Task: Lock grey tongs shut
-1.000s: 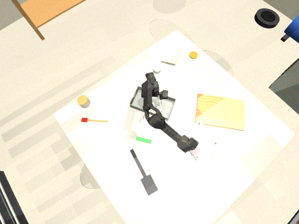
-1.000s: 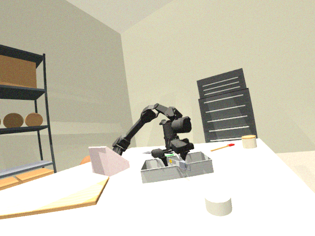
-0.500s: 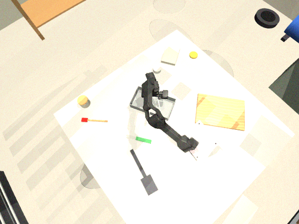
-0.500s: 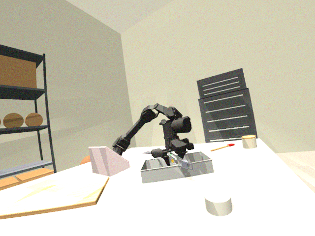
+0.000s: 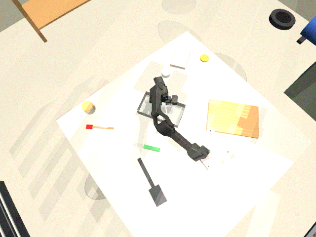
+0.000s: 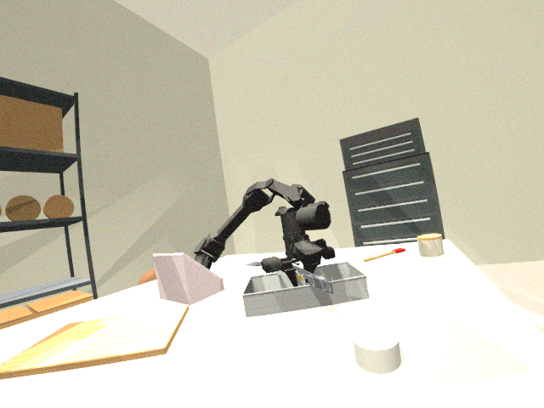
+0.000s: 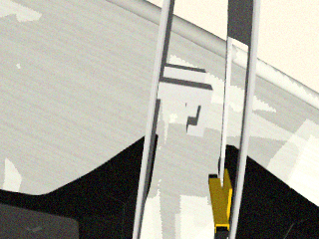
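Note:
The grey tongs lie across the roasting tin. In the wrist view their two arms run up the picture, a moderate gap apart, with a yellow piece by the right arm. My gripper points down into the tin and is shut on the tongs, one dark finger at each arm. The arm hides most of this in the top view. The hinge and its lock are not clear. The wooden board carries nothing.
A pink wedge stands between my arm's base and the board. A white cylinder stands in front of the tin. A green bar, a dark spatula, a red-headed brush and a jar are farther off.

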`<action>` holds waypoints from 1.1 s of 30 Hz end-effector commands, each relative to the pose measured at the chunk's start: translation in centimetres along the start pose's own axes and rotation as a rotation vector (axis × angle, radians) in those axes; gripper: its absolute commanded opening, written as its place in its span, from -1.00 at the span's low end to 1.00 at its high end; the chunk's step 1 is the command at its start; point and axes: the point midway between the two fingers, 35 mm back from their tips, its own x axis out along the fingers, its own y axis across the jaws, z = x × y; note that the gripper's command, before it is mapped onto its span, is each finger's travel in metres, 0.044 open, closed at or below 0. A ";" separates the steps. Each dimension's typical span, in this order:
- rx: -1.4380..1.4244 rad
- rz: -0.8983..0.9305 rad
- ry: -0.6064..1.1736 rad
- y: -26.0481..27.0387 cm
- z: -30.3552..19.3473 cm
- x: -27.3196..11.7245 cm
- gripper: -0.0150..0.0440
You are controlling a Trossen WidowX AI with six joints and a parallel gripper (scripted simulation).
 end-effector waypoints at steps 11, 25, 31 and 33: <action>-0.001 0.001 0.000 0.1 0.0 0.0 -0.35; -0.001 0.001 0.000 0.1 0.0 0.0 -1.00; 0.019 0.010 -0.017 0.2 0.6 -4.8 -1.00; 0.030 0.015 -0.026 0.2 0.5 -7.6 -1.00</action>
